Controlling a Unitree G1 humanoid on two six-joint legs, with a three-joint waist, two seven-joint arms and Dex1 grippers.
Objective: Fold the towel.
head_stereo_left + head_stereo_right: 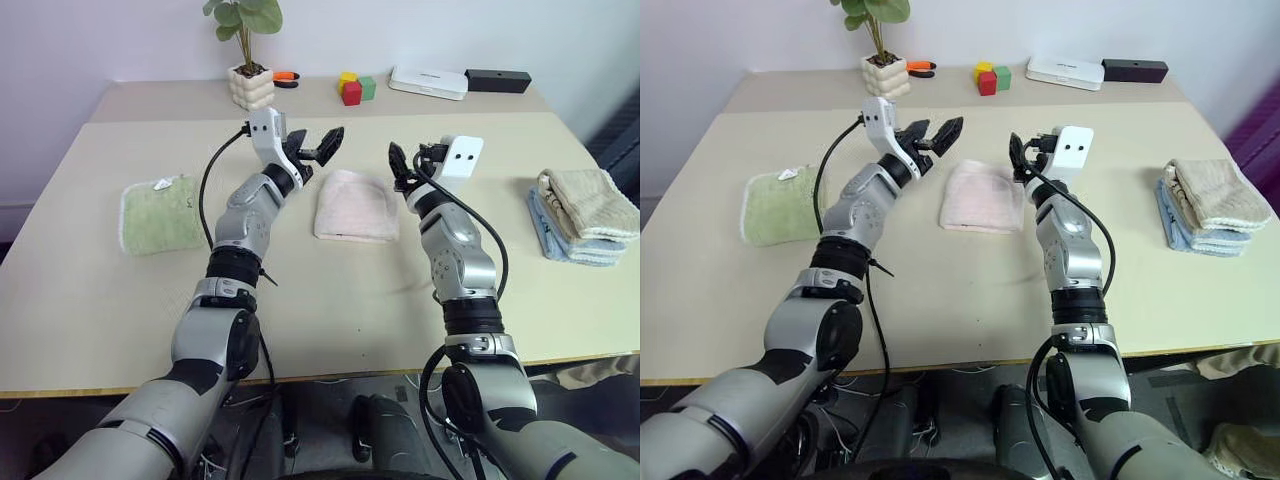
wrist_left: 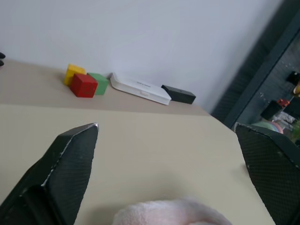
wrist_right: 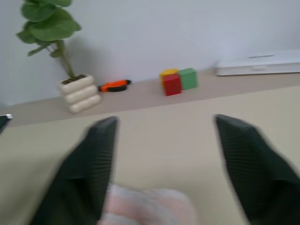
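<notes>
The pale pink towel (image 1: 355, 206) lies folded into a small thick pad on the middle of the beige table (image 1: 330, 310). Both grippers hover above the table, one on each side of it, with nothing between their fingers. My left gripper (image 1: 316, 149) is raised at the towel's far left corner, open, its black fingers spread. My right gripper (image 1: 405, 164) hangs open at the towel's far right corner. In the left wrist view the towel's pink edge (image 2: 171, 213) shows low between the two spread fingers (image 2: 70, 154). The right wrist view shows the towel (image 3: 150, 206) below the gap too.
A light green cloth (image 1: 160, 213) lies at the left. Folded beige and blue towels (image 1: 585, 215) are stacked at the right. Along the back stand a potted plant (image 1: 250, 60), an orange tool (image 1: 286, 77), coloured blocks (image 1: 354, 88), a white box (image 1: 428, 82) and a black box (image 1: 498, 80).
</notes>
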